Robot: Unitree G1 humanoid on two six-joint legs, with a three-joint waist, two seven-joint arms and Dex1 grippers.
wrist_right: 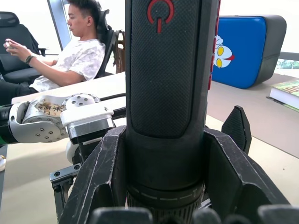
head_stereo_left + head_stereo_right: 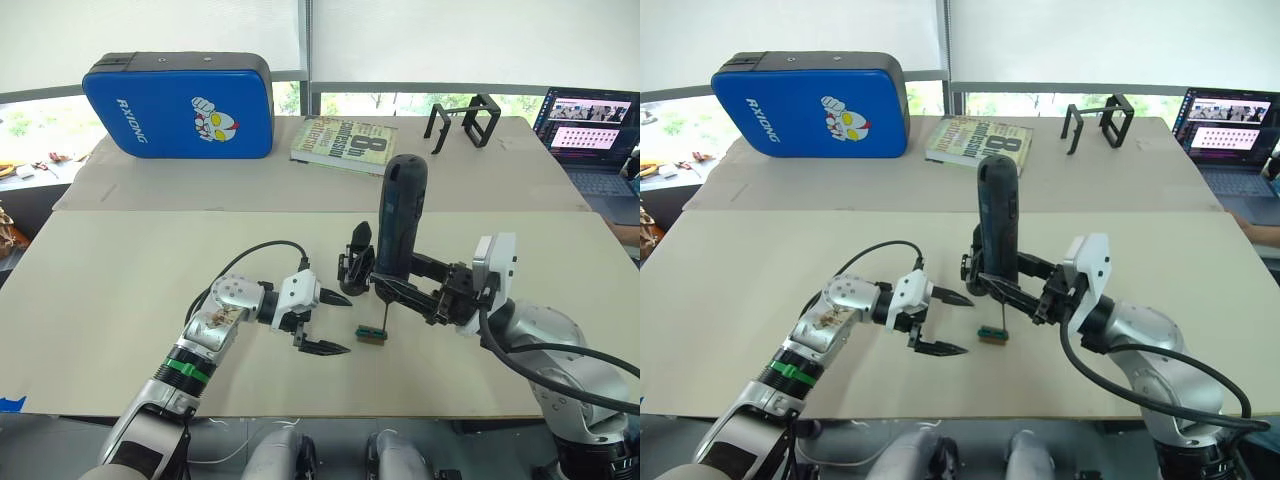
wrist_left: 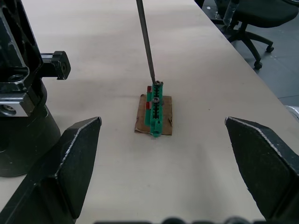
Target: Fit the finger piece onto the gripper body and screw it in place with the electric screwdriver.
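The right gripper (image 2: 425,283) jaws clench the electric screwdriver (image 2: 399,218), held upright, its bit tip touching the green block (image 3: 154,110) on the tabletop (image 2: 120,300). The gripper body (image 2: 356,265) stands just behind. The left gripper (image 2: 333,322) hovers nearby, jaws released. The blue case (image 2: 180,104) reads "RXIONG".

2 head eyes high, downward; 2 wrist cameras close, fingerward

Both arms are silver metal with white housings near the wrists. The left arm (image 2: 215,325) has a green ring and a black cable looping over it. The right arm (image 2: 545,345) carries thick black cables. Each gripper has two black pointed fingers (image 3: 70,158).
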